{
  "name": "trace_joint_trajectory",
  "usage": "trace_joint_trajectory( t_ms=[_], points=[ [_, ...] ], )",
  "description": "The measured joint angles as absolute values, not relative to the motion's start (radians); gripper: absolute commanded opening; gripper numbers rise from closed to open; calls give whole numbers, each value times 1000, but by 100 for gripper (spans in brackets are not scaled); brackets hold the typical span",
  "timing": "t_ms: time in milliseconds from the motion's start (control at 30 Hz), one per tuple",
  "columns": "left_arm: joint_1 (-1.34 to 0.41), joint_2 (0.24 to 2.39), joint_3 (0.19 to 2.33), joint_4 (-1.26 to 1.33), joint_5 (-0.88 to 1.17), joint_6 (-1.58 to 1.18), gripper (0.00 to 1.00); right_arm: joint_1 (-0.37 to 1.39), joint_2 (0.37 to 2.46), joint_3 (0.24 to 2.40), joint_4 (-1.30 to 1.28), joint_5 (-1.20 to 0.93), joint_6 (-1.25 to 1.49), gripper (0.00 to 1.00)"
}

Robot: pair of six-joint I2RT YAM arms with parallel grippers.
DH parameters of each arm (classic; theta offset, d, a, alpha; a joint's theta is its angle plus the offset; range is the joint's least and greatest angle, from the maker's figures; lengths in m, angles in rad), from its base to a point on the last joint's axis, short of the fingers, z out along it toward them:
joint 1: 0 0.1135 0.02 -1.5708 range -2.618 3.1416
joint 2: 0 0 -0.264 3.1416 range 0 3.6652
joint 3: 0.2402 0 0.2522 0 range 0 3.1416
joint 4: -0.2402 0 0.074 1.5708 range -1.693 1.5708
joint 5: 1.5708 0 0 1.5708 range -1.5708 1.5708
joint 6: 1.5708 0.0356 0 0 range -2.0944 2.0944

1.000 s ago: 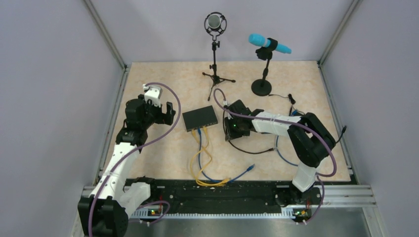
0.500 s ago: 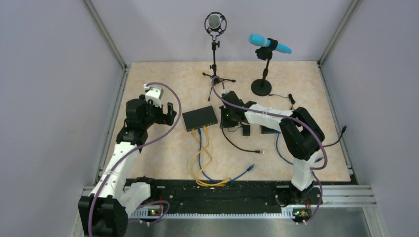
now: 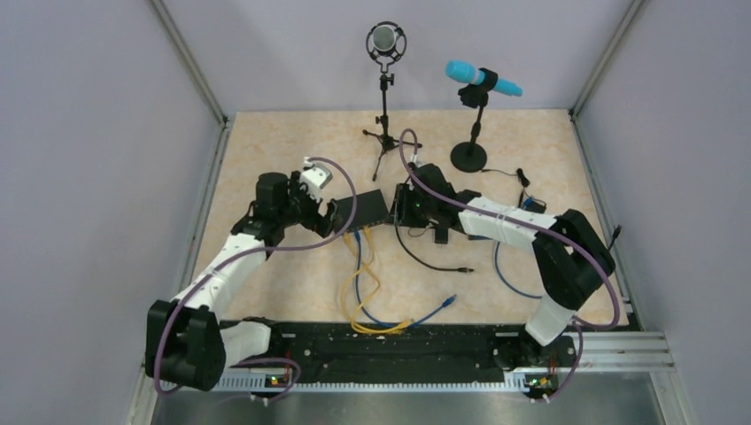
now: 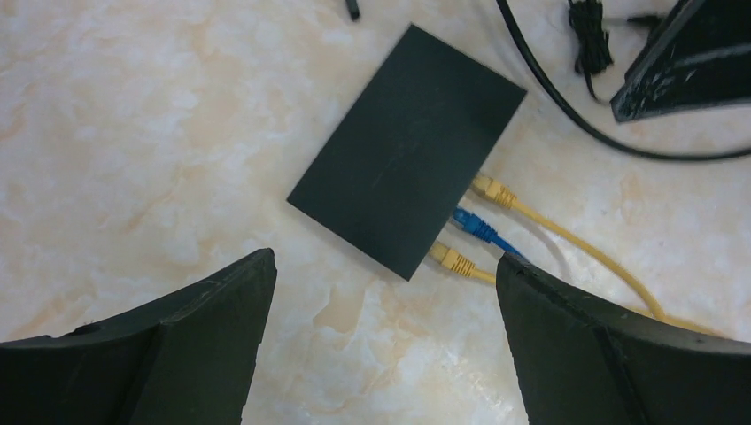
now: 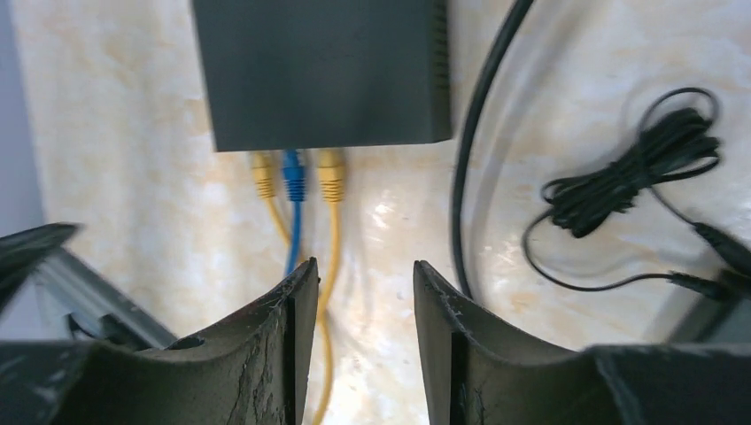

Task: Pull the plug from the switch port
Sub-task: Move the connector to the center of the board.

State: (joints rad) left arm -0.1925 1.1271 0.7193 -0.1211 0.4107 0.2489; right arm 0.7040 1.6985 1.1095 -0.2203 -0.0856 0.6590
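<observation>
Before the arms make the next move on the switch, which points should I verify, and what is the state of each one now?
1. Plugs seated: ok. A blue plug sits between two yellow plugs in the switch.
2. Jaws of left gripper open, empty: ok, wide apart.
3. Jaws of right gripper open, empty: ok, narrow gap.
4. Switch braced: not ok; no finger touches it in either wrist view.
5. Target plug chosen: cannot tell; the right gripper faces all three.
6. Path free: not ok; a black cable runs close beside the right gripper's finger.
</observation>
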Motion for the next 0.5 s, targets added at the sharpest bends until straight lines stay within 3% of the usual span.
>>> trace_joint_trajectory(
  t_ms=[233, 500],
  points=[
    [-226, 1326, 828, -221, 430, 430, 99, 704, 1694, 978, 39, -252, 837, 43],
    [-250, 1452, 872, -259, 429, 545, 99, 704, 1819, 969, 200, -356, 958, 41]
  ],
)
